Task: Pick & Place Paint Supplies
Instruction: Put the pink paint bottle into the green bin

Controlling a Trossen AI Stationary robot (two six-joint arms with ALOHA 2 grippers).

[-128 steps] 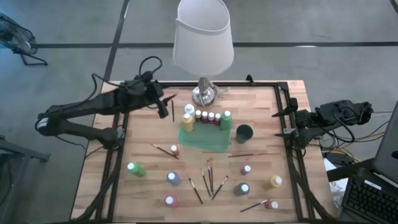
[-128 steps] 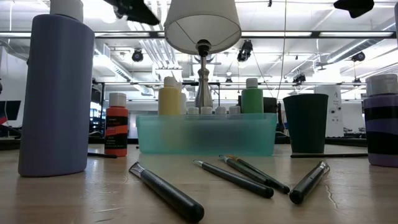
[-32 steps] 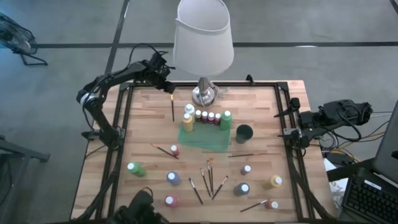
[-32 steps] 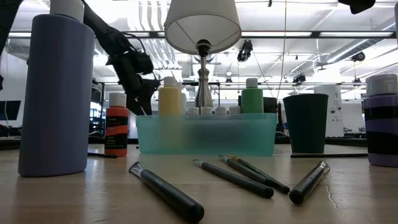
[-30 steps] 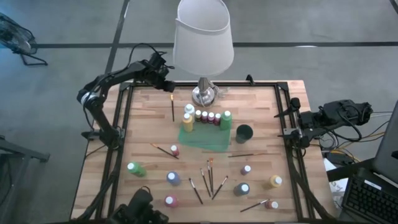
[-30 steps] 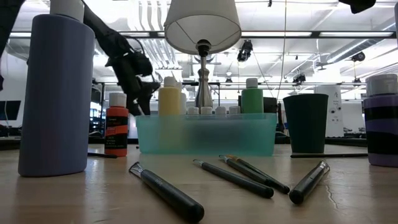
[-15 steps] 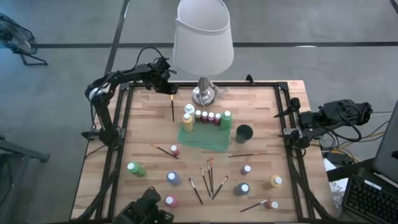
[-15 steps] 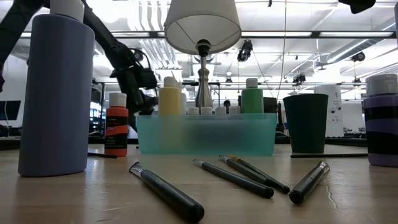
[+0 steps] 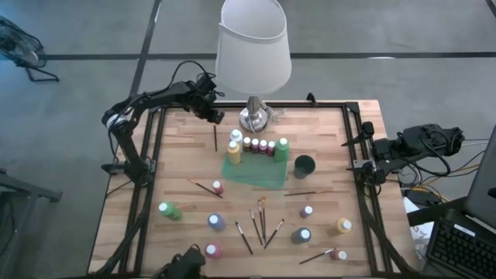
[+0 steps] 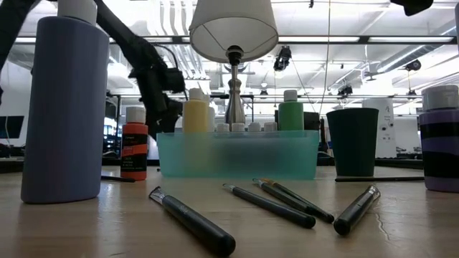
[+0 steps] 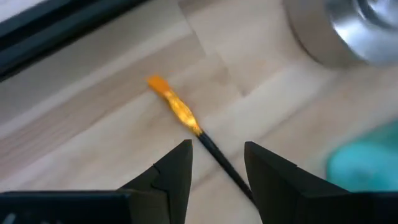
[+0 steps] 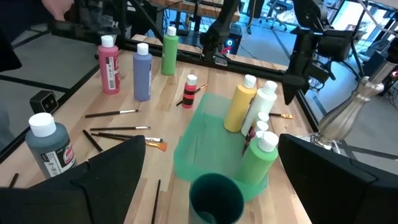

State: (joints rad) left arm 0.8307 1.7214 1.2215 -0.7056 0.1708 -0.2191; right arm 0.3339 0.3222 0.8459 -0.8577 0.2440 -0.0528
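From above, the left tool has swung in from the left edge toward the far edge, near the lamp base, above a lone paintbrush lying flat on the surface. At table height it hangs behind the green tray. Its wrist camera shows partly open fingers hovering above the thin stiff handle, near the ferrule; grip empty. Room is tight. The right tool waits wide open at the right edge.
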